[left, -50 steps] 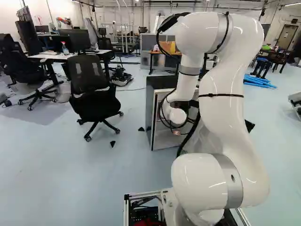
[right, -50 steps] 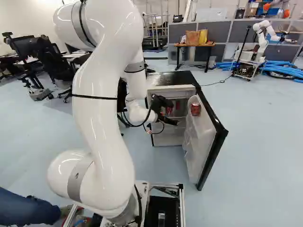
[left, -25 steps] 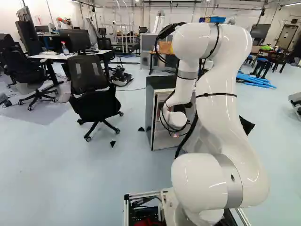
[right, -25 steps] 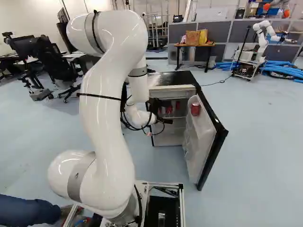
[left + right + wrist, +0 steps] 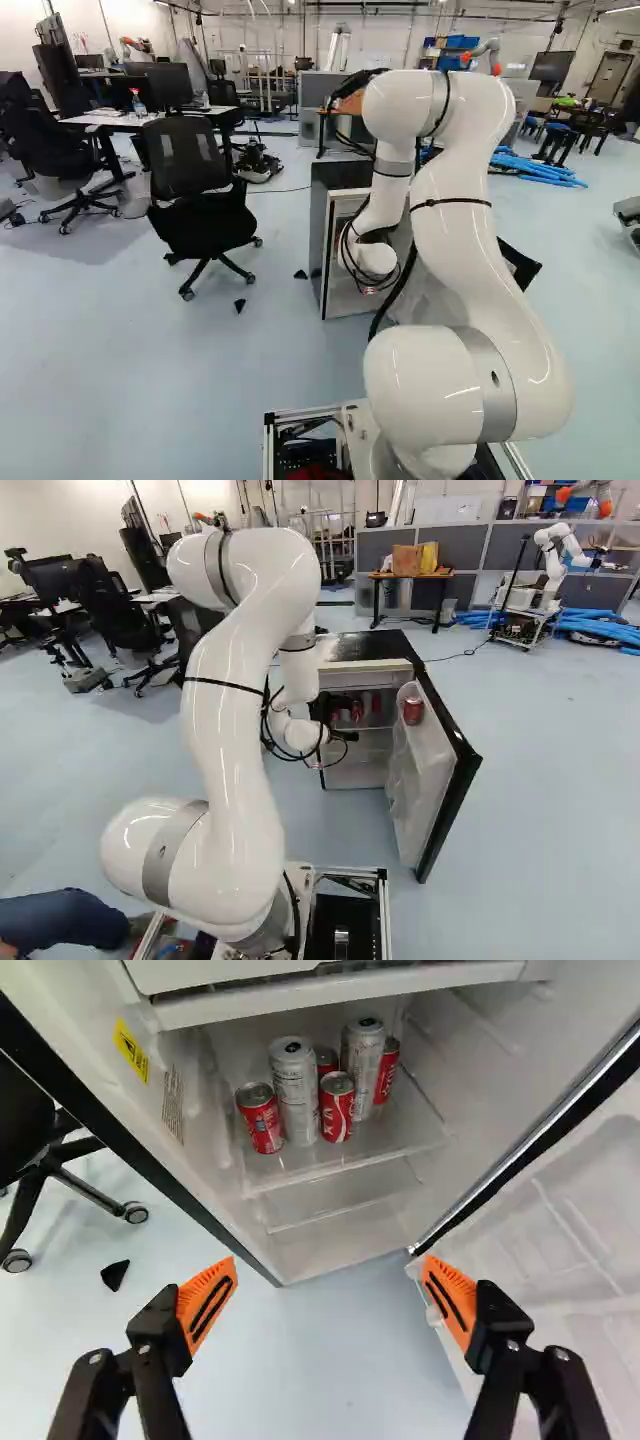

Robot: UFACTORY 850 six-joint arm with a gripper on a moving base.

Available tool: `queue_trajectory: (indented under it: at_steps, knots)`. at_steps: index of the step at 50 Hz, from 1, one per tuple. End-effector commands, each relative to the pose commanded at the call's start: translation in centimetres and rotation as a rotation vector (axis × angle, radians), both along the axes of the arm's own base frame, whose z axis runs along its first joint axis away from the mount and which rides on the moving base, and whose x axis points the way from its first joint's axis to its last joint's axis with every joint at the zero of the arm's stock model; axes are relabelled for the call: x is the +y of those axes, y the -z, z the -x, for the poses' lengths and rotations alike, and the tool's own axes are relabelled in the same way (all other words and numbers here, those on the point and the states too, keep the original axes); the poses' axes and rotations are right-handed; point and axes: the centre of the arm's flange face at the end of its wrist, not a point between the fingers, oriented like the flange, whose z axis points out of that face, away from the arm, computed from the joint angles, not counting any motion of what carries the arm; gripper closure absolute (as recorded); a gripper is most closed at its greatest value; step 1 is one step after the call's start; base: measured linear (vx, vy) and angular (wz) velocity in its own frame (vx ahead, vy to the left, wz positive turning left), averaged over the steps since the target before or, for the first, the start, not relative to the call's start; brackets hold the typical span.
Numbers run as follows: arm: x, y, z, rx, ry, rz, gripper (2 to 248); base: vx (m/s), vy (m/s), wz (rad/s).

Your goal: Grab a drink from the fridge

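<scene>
Had the gripper (image 5: 345,737) near the fridge opening at the centre of the right base view, fingers spread wide and orange pads (image 5: 207,1305) well apart, with pale floor (image 5: 345,1350) between. Saw, ahead of the spread fingers in the wrist view, several drink cans upright inside the fridge (image 5: 360,645), on a shelf (image 5: 340,1167): a short red can (image 5: 260,1120) close beside a tall silver can (image 5: 295,1090), then a front red can (image 5: 337,1110) near a second silver can (image 5: 361,1065), with a slim red can (image 5: 387,1070) just beside that. Made out a rear red can (image 5: 326,1060) only in part, behind the others. Saw white lettering on the red cans and dense small print on the silver ones. Noticed a yellow warning label (image 5: 131,1050) and a panel of fine print (image 5: 172,1103), too small to make out, on the inner wall. Found an upper compartment (image 5: 220,972) cut off above the shelf. Saw the door (image 5: 430,780) standing open, right of centre in the right base view, with another red can (image 5: 413,710) high on its inner side. Had much of the opening hidden by the arm (image 5: 455,190) in the left base view.
</scene>
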Motion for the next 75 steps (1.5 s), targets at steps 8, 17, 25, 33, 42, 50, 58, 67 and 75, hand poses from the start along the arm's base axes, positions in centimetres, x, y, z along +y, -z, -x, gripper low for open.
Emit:
queue_trajectory:
  at_steps: [8, 17, 25, 33, 42, 50, 58, 67, 75]
  knots:
    - [-0.2, 0.8, -0.7, -0.029, -0.013, 0.005, 3, 0.000, 0.000, 0.000]
    - [-0.5, 1.8, -1.6, -0.067, -0.025, 0.011, 3, 0.000, 0.000, 0.000]
    - [-0.7, 2.6, -2.1, -0.091, -0.037, 0.014, 3, 0.000, 0.000, 0.000]
    - [-0.9, 3.7, -2.5, -0.084, -0.033, 0.013, 3, 0.000, 0.000, 0.000]
    - [-1.2, 5.0, -2.9, -0.077, -0.028, 0.012, 3, 0.000, 0.000, 0.000]
    - [-1.5, 6.1, -3.4, -0.073, -0.024, 0.011, 3, 0.000, 0.000, 0.000]
    - [-1.9, 7.1, -3.8, -0.071, -0.018, 0.011, 3, 0.000, 0.000, 0.000]
    - [-2.5, 7.2, -4.3, -0.086, -0.011, 0.014, 3, 0.000, 0.000, 0.000]
    - [-3.0, 7.2, -4.7, -0.104, -0.008, 0.017, 3, 0.000, 0.000, 0.000]
